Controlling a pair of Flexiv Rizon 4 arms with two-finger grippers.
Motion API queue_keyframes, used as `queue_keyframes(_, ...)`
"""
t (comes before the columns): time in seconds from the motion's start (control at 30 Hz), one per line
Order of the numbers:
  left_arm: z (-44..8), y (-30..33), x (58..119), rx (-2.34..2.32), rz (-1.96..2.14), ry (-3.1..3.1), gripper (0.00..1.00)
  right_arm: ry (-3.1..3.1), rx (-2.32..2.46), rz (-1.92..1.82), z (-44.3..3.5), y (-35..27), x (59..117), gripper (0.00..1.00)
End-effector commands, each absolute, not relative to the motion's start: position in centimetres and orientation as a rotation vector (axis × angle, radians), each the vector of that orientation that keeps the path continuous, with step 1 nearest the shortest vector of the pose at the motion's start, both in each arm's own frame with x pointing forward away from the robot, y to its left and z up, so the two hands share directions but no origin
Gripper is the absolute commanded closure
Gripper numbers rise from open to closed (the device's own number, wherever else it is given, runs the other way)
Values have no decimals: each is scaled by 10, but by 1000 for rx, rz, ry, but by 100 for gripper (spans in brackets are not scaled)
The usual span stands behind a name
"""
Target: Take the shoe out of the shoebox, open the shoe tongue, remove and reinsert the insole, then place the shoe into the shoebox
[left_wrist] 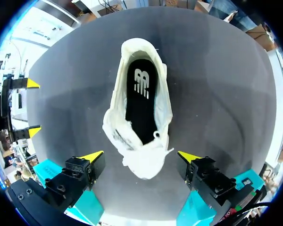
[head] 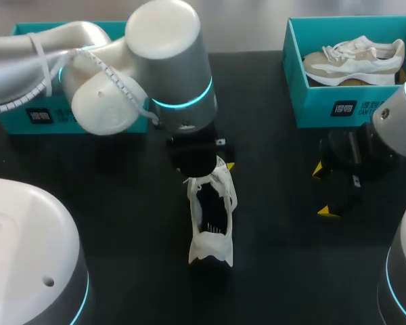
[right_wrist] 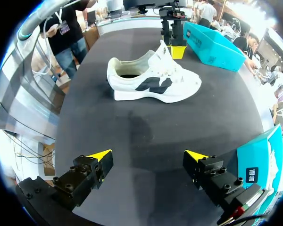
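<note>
Left tool (left_wrist: 140, 157) is released, tips spread wide, hanging over the shoe (left_wrist: 114, 110) at its lace end. The tongue and toe lie between the open tips, and neither tip touches them as far as I can see. It probably sits there to work the tongue or reach in for the insole (left_wrist: 141, 94).

The shoe rests on its sole mid-desk (left_wrist: 217, 94), its heel pointing away from this tool. The mouth is gaping and the dark insole lies flat inside (out-and-back done or not, can't tell).

Right tool (right_wrist: 148, 155) is also released and holds nothing. It is parked well apart from the shoe, side-on to it, likely keeping clear.

Beyond it is a teal shoebox (head: 325, 105) with another shoe (head: 355, 61) inside. A second teal box (head: 20, 118) sits behind the left arm, mostly hidden.
</note>
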State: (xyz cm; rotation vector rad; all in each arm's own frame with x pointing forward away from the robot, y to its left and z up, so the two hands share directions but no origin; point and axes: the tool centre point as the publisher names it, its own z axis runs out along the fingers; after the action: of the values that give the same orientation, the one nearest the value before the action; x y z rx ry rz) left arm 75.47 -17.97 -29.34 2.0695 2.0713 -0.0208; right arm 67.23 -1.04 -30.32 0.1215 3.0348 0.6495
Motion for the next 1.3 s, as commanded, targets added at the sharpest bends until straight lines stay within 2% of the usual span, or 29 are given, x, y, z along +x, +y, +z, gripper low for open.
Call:
queue_keyframes(0.03,-284,-176,770,2079,-45,2082,0,3033,123,646,-304,-10,671,0)
queue_keyframes(0.7,-279,-192,811,2176,-75,2017,0,3033,123,646,-304,-10,671,0)
queue_keyframes(0.73,-280,-194,812,2178,-74,2017,11,3033,123,646,-304,-10,671,0)
queue_keyframes(0.77,-281,-195,813,2181,-73,2018,34,3033,123,646,-304,-10,671,0)
queue_keyframes(0.8,-281,-196,813,2184,-75,2019,47,3033,123,646,-304,-10,671,0)
queue_keyframes(0.87,-282,-199,814,2186,-82,2023,60,3033,123,646,-304,-10,671,0)
queue_keyframes(1.13,-290,-204,807,2193,-151,2062,69,3033,123,646,-304,-10,671,0)
queue_keyframes(1.3,-297,-204,795,2210,-178,2075,67,3033,123,646,-304,-10,671,0)
